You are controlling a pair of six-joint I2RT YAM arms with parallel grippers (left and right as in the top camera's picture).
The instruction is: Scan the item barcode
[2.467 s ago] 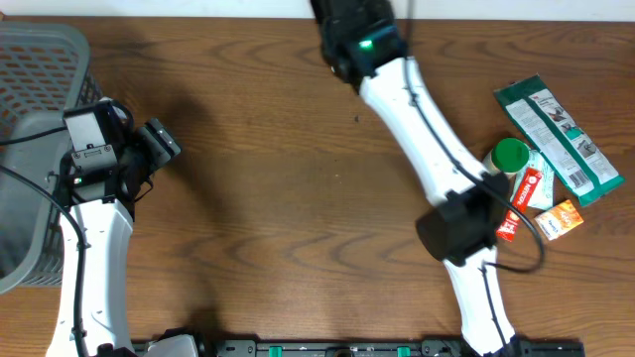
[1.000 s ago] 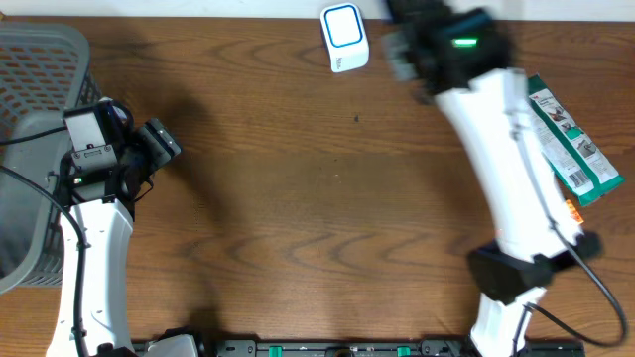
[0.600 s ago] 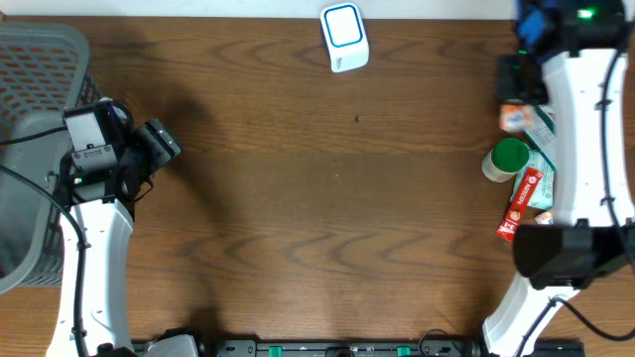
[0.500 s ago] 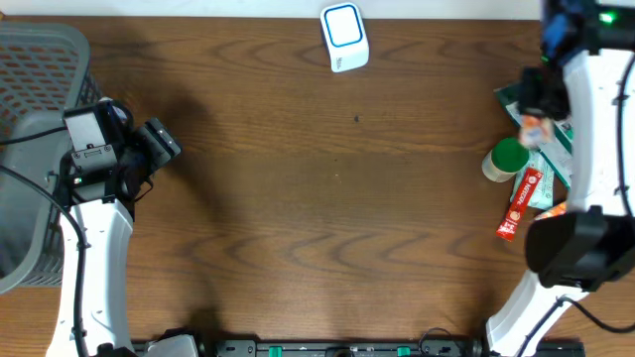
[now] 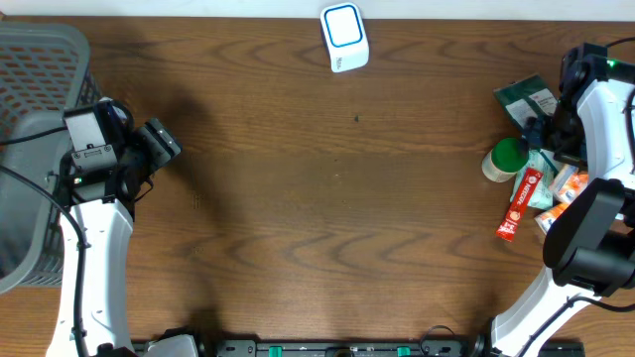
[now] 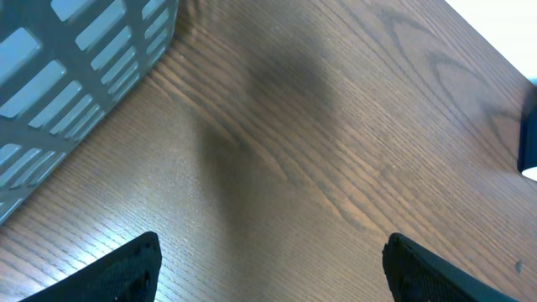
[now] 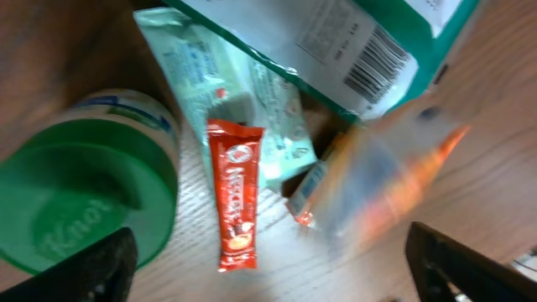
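The right fingers (image 7: 101,268) stand spread wide and clasp nothing, directly above the heap of goods at the right edge of the worktop (image 5: 327,198). Below them, nearer 1 tip than the other, is an orange packet (image 7: 386,176), just let go over the heap. It is smeared in the wrist view, so I cannot tell whether it rests flat or is in motion. Its long axis seems to run on a slant, from beside the red sachet (image 7: 235,193) up toward the green bag (image 7: 369,50), whose printed barcode faces upward. A green-lidded jar (image 7: 80,197) sits just beside the sachet, toward the opposite tip.

The scanner (image 5: 344,37) stands at the far edge of the worktop, about midway along it and well apart from the heap. Any item must therefore travel from the right edge toward the far edge, and of the 2 arms the right is plainly nearer the goods. The left fingers (image 6: 126,268) are likewise released and empty, over bare wood near the left edge beside the basket (image 5: 40,59), well apart from both heap and scanner.

For a pickup, the right fingers would want to close across the packet's short side, so the wrist would need turning to meet that slant.
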